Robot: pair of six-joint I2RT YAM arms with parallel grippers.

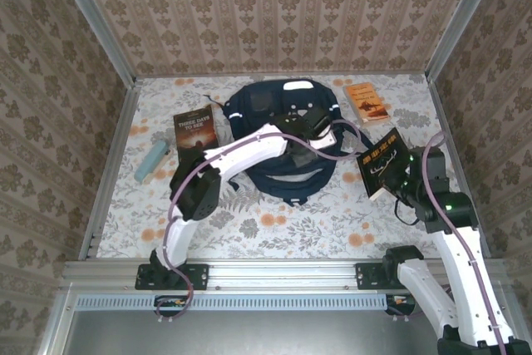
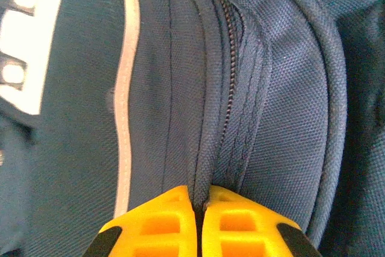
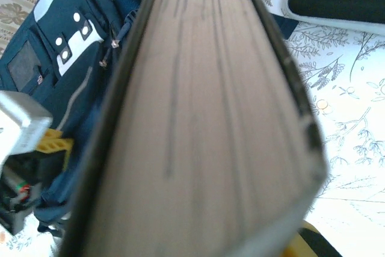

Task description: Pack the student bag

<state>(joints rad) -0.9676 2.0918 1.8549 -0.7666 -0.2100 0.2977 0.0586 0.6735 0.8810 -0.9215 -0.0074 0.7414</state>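
Bag (image 1: 287, 176) lying mid-way across the counter (image 1: 274, 226). Left claw (image 2: 200, 221) clenched on a fabric fold beside the zipper (image 2: 231, 58); right claw (image 1: 401, 180) grasping a book (image 1: 382, 164) (page edges toward its camera). Risk: so thin a pinch may slip when lifted, leaving the mouth shut against the book.

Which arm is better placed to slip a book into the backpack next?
Probably right. The right arm's jaws hold the black book lifted beside the backpack. The left arm's jaws are pinched shut on backpack fabric beside the zipper, so it looks occupied.
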